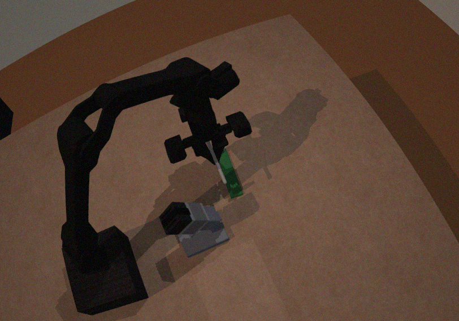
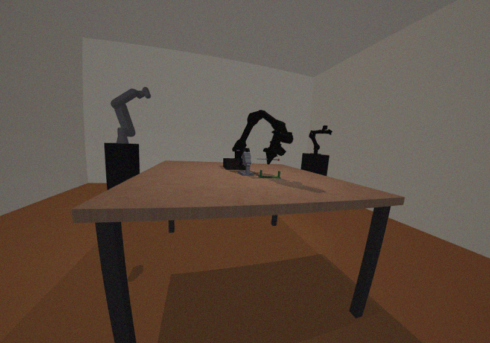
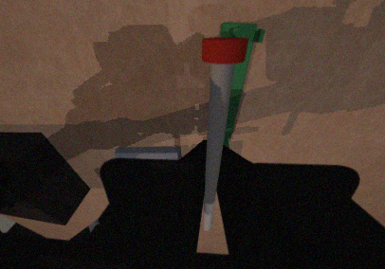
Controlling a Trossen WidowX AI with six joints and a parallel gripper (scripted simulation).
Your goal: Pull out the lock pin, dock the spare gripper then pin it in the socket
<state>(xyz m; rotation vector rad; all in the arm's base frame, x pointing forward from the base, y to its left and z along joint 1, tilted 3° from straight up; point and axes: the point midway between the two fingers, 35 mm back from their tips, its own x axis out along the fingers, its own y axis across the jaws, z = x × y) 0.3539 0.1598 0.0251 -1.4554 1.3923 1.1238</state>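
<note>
My gripper (image 1: 215, 161) (image 2: 269, 162) (image 3: 210, 145) is shut on the grey lock pin (image 1: 220, 173) (image 2: 262, 159) (image 3: 220, 101). The pin is about level, above the table. Its red head (image 3: 225, 50) (image 2: 278, 159) is at the far end in the wrist view. The green two-post holder (image 1: 236, 190) (image 2: 270, 177) (image 3: 239, 29) stands below the pin, with nothing on its posts. The grey mount (image 1: 204, 246) (image 2: 247, 167) (image 3: 148, 153) stands nearer the arm's base. A black block-like body (image 1: 176, 218) is at its top; whether this is the spare gripper is unclear. The socket hole is hidden.
The arm's black base (image 1: 105, 285) (image 2: 231, 163) stands on the wooden table (image 1: 332, 226) (image 2: 213, 194), beside the mount. Two other arms stand beyond the table on black pedestals (image 2: 121, 161) (image 2: 315, 163). Shadows of my arm cross the table around the holder.
</note>
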